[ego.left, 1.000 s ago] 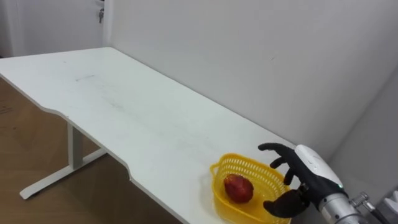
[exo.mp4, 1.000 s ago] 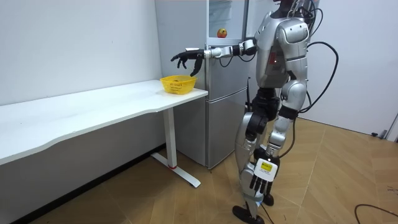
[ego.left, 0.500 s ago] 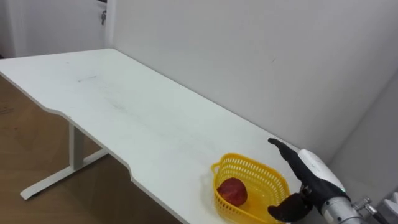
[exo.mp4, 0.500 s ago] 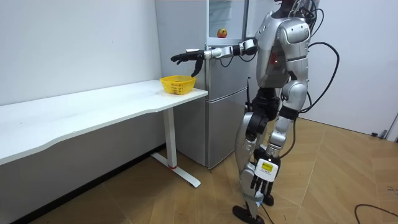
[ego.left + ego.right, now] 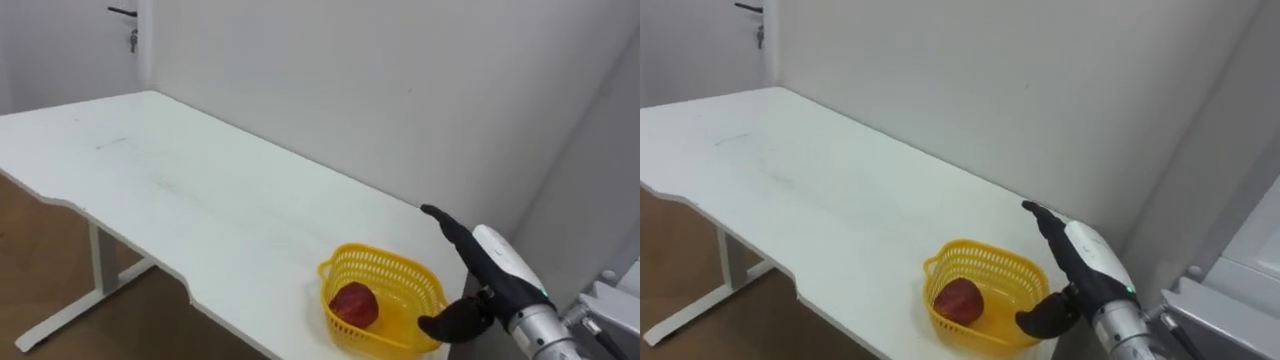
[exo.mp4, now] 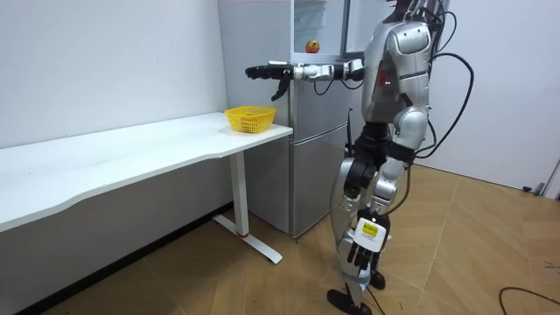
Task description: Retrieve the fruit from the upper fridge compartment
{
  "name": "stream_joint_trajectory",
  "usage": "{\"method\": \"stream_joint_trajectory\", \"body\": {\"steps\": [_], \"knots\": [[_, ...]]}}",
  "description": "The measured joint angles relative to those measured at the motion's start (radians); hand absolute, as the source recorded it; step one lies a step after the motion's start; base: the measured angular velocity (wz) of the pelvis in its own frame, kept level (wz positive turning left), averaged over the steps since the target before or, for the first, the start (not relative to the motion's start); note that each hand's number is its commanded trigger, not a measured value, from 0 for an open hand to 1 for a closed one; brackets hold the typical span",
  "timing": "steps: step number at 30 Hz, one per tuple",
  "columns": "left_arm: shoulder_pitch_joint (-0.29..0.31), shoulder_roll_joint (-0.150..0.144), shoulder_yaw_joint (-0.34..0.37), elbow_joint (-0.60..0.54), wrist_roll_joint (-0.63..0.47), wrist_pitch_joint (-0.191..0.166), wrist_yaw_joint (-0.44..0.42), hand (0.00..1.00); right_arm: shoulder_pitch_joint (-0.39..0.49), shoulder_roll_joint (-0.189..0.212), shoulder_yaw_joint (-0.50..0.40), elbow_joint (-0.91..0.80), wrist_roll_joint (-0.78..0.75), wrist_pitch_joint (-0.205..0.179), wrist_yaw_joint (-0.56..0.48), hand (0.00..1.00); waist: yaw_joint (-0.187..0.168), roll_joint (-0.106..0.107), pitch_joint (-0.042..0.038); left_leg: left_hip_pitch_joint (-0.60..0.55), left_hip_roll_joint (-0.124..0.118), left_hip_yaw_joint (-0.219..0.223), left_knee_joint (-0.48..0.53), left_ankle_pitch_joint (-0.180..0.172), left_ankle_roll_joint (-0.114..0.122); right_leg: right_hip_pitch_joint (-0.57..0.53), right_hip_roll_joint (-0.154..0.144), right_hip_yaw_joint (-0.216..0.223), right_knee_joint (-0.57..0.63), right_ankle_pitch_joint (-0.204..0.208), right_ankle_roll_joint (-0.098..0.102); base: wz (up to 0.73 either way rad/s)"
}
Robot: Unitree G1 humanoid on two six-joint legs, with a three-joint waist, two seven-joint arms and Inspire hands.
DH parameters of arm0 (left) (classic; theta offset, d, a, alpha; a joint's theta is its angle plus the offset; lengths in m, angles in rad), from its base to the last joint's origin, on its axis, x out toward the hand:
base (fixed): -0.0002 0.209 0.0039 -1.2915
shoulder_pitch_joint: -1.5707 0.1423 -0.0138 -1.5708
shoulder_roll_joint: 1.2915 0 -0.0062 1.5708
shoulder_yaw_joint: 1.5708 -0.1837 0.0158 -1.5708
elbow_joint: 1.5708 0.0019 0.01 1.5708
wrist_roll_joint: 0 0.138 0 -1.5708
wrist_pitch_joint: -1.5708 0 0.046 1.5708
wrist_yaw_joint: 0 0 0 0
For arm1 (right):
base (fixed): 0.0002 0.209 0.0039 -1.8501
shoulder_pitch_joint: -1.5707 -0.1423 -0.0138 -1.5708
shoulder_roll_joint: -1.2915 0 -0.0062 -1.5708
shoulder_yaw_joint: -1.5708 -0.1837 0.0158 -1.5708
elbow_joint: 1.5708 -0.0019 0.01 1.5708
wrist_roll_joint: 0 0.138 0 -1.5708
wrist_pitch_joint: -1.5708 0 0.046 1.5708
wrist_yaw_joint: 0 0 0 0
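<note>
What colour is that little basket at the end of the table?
The basket is yellow, with slatted walls; clearest in the left eye view.

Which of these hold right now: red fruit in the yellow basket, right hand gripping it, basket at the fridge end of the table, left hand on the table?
1. The round red fruit lies inside the yellow plastic basket. True.
2. The right hand is shut on the fruit. False: it is open and empty, raised clear of the basket.
3. The basket stands at the end of the white table next to the grey fridge. True.
4. The left hand rests on the table. False: it hangs low beside the robot's legs.
</note>
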Motion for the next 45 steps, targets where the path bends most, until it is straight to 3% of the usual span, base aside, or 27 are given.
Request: {"method": "stream_joint_trajectory", "body": {"steps": [3, 6, 9, 15, 17, 20, 33, 38, 43, 45], "knots": [[0.014, -0.010, 0.025, 0.001, 0.011, -0.008, 0.000, 0.00, 0.037, 0.003, -0.009, -0.126, -0.010, -0.033, -0.010, 0.00, -0.022, 0.025, -0.0047, 0.010, 0.005, 0.018, -0.003, -0.001, 0.001, 0.004, 0.003, 0.020, 0.000, 0.000, 0.000, -0.18], [0.014, -0.017, 0.026, 0.001, 0.009, -0.016, 0.010, 0.00, 0.049, 0.009, -0.018, -0.200, -0.011, -0.058, -0.019, 0.00, -0.054, 0.049, 0.0007, 0.027, 0.008, 0.029, -0.007, -0.001, 0.002, 0.014, 0.004, 0.028, 0.000, 0.000, 0.000, -0.09], [0.023, -0.040, 0.023, 0.002, 0.010, -0.034, 0.019, 0.00, 0.064, 0.030, -0.069, -0.254, 0.001, -0.083, -0.029, 0.00, -0.085, 0.071, -0.0072, 0.029, 0.010, 0.046, -0.014, -0.003, 0.004, 0.014, 0.004, 0.049, 0.000, 0.000, -0.001, -0.17], [0.024, -0.053, 0.021, 0.005, 0.008, -0.057, 0.032, 0.00, 0.133, 0.093, -0.165, -0.381, 0.016, -0.101, -0.096, 0.00, -0.135, 0.094, -0.0115, 0.057, 0.020, 0.102, -0.021, -0.006, 0.006, 0.018, 0.012, 0.092, 0.003, 0.002, -0.004, -0.24], [0.026, -0.058, 0.020, 0.005, 0.007, -0.066, 0.044, 0.00, 0.164, 0.095, -0.171, -0.440, 0.015, -0.122, -0.119, 0.00, -0.152, 0.106, -0.0158, 0.068, 0.021, 0.111, -0.034, -0.008, 0.007, 0.019, 0.013, 0.105, 0.003, 0.002, -0.004, -0.22], [0.030, -0.059, 0.019, 0.005, 0.008, -0.075, 0.055, 0.00, 0.207, 0.099, -0.197, -0.509, -0.001, -0.153, -0.140, 0.00, -0.185, 0.118, -0.0136, 0.078, 0.020, 0.120, -0.039, -0.008, 0.007, 0.024, 0.014, 0.120, 0.002, 0.002, -0.003, -0.10], [0.018, -0.072, 0.008, 0.041, -0.005, -0.093, 0.094, 0.00, 0.233, 0.137, -0.348, -0.564, -0.058, -0.162, -0.326, 0.00, -0.260, 0.123, -0.0145, 0.075, 0.025, 0.152, -0.056, -0.008, 0.008, -0.003, 0.018, 0.141, 0.001, 0.001, -0.002, -0.07], [0.018, -0.073, 0.004, 0.043, -0.007, -0.093, 0.095, 0.00, 0.234, 0.137, -0.397, -0.557, 0.001, -0.166, -0.338, 0.00, -0.266, 0.120, -0.0162, 0.078, 0.027, 0.151, -0.057, -0.008, 0.008, -0.004, 0.019, 0.136, 0.001, 0.001, -0.002, 0.00], [0.023, -0.073, 0.007, 0.043, -0.010, -0.093, 0.092, 0.00, 0.221, 0.125, -0.463, -0.492, 0.096, -0.169, -0.356, 0.00, -0.265, 0.115, -0.0111, 0.089, 0.025, 0.147, -0.060, -0.008, 0.008, 0.010, 0.016, 0.131, 0.003, -0.001, 0.000, 0.02], [0.022, -0.074, 0.007, 0.041, -0.010, -0.093, 0.085, 0.00, 0.215, 0.116, -0.502, -0.450, 0.131, -0.154, -0.371, 0.00, -0.264, 0.107, -0.0105, 0.089, 0.022, 0.146, -0.067, -0.008, 0.008, 0.008, 0.014, 0.133, 0.003, -0.002, 0.001, 0.00]]}}
